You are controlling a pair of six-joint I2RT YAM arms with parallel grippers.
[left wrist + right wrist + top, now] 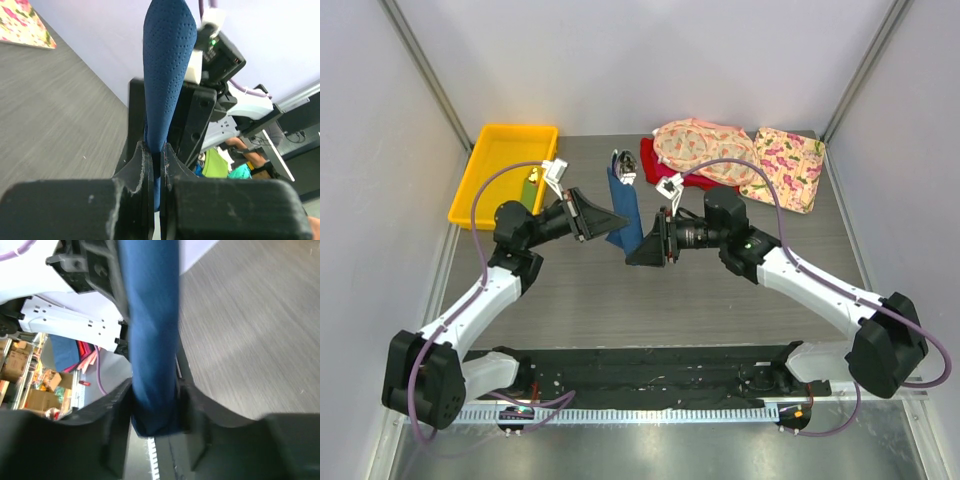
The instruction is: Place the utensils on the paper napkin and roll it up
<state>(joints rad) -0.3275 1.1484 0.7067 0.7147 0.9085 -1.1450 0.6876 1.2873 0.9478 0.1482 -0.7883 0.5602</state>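
In the top view, the thin dark navy-blue paper napkin [624,205] is rolled into a slim tube at the middle of the frame; it appears held clear of the grey wood-grain table [720,300]; its long axis runs from upper centre downward, and its lower end leans slightly to the right. A small dark and silvery tip at the tube's upper end looks like the utensils [623,163] poking out; it is too small to tell one piece from another.

The left gripper [156,150] reaches in from the left of the top view; its jaws are drawn almost together, pinching a thin layer of the napkin. The right gripper [155,407] reaches in from the right and slightly lower; its jaws stand at a narrow width, pressed on either side of the tube's full thickness. Both grips sit on the lower half of the tube, on opposite sides and just beside one another; the upper end hangs free.

Judging from this, the rolling looks nearly done; any final turn or set-down depends on keeping that axis from tipping, since the utensils could slide out of the free end. The rectangular yellow plastic tray [510,170] lies at upper left; the pink floral cloths [785,165] lie at upper right.
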